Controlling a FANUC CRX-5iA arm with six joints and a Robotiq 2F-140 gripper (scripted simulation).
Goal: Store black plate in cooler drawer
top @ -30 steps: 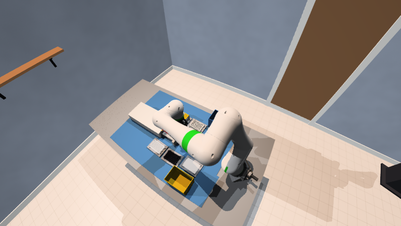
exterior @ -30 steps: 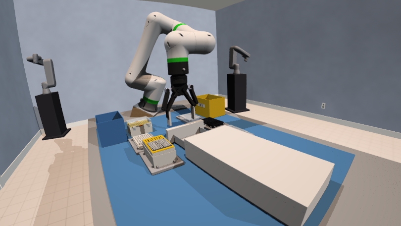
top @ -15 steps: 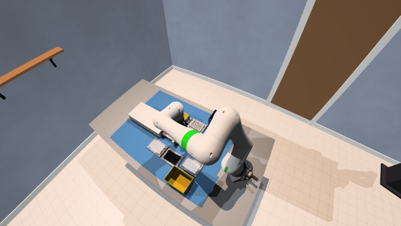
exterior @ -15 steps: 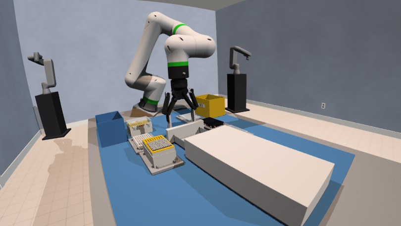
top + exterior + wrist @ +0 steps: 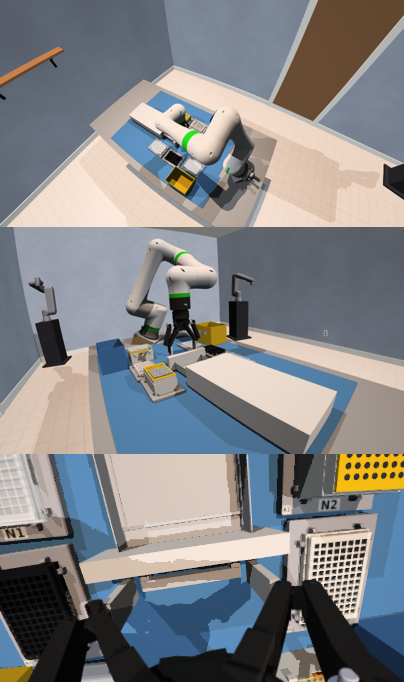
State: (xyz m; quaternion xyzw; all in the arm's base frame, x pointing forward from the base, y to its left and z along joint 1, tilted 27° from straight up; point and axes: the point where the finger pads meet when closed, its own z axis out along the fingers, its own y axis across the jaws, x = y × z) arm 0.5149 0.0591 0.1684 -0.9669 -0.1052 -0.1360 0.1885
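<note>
While the wrist view reads the labels N1 and N2 on two nests, the other views do not resolve them. Nearest that camera, the gripper point(image 5: 195, 604) hangs with its fingers spread wide and nothing between them, pointing down over the blue mat point(image 5: 200, 614). At nine o'clock from it lies the black plate point(image 5: 32, 609), seated in its nest with no lid, just beside the left finger but apart from it. At three o'clock sits a white gridded plate point(image 5: 340, 574). Farther, toward twelve o'clock, the drawer point(image 5: 172, 491) stands pulled out of the cooler point(image 5: 254, 387), its pale bar handle point(image 5: 185, 554) crossing the frame just ahead of the fingertips. The exterior view shows the cooler's long housing, the yellow bin point(image 5: 211, 332) and the blue bin point(image 5: 111, 356); from above, the arm point(image 5: 203, 141) hides the gripper entirely.
</note>
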